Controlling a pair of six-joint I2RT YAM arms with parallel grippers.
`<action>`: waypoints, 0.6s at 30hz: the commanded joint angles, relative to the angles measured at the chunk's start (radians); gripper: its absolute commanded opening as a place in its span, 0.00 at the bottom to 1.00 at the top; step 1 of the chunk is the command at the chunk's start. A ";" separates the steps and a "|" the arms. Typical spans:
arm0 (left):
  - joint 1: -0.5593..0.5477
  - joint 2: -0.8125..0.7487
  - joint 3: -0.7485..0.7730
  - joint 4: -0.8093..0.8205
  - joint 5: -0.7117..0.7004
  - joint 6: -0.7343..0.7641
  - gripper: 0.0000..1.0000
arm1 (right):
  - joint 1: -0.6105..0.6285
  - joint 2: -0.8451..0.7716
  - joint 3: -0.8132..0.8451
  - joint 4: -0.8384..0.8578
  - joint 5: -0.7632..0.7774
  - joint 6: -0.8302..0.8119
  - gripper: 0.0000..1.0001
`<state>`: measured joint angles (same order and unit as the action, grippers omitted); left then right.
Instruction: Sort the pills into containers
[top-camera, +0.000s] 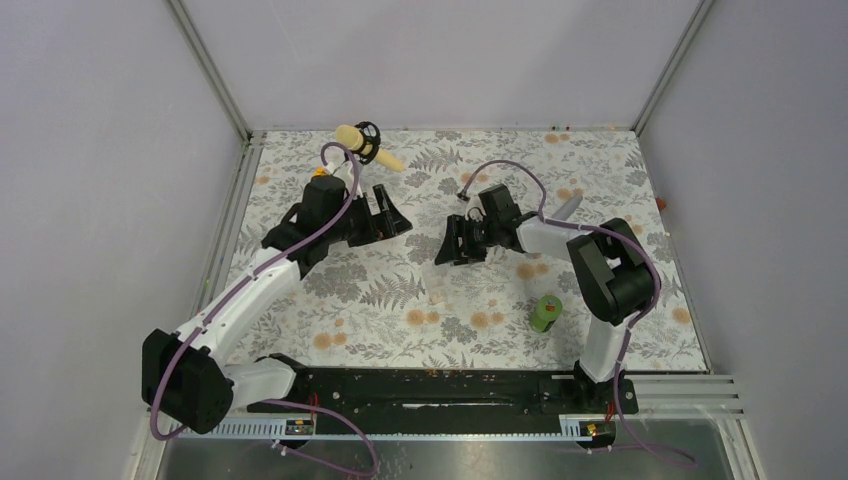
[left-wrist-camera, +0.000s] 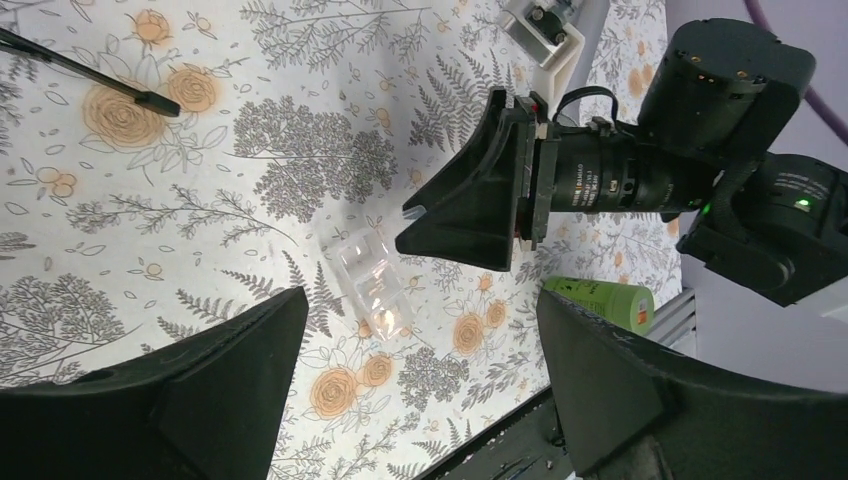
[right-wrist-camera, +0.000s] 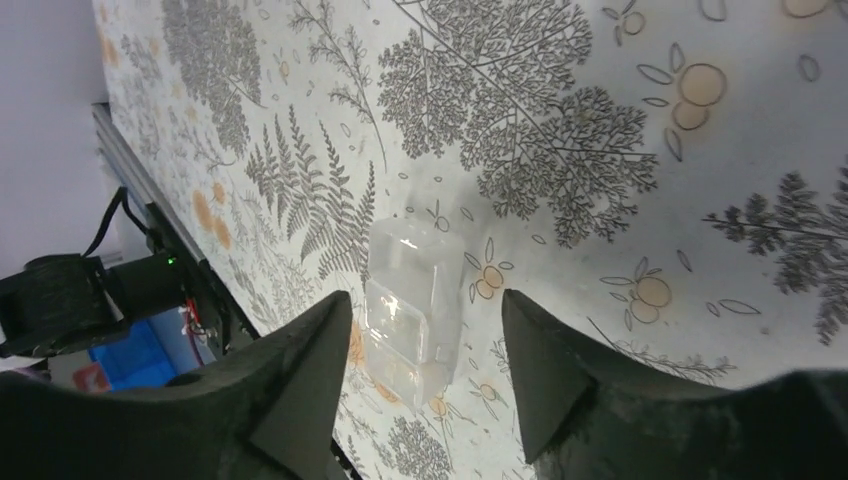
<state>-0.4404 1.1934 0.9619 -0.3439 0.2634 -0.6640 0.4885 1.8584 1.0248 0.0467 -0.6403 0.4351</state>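
**Near:** green screw-cap bottle (top-camera: 546, 312) on the patterned bench (top-camera: 330, 300), right of centre, close to the arm bases.

**Mid-bench:** the container (right-wrist-camera: 412, 310) lies flat. It is colourless, see-through and boxy, with glinting edges and the mat's pattern showing through. Its long axis runs in line with the gap of the right pincer (right-wrist-camera: 424, 296), just ahead of the parted fingers. Which end is the mouth cannot be told.

**Farther back, left:** left pincer (left-wrist-camera: 422, 298), spread wide, holding nothing.
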 joint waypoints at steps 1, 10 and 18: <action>0.014 -0.017 0.061 -0.002 -0.038 0.052 0.86 | -0.002 -0.075 0.105 -0.180 0.135 -0.090 0.69; 0.016 -0.068 0.082 -0.006 -0.036 0.149 0.87 | -0.003 -0.341 0.210 -0.621 0.617 -0.048 0.93; 0.014 -0.114 0.054 0.061 -0.026 0.153 0.88 | -0.003 -0.591 0.183 -1.130 1.039 0.154 0.99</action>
<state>-0.4305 1.1000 1.0000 -0.3569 0.2382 -0.5331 0.4885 1.3369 1.2282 -0.7364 0.1623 0.4587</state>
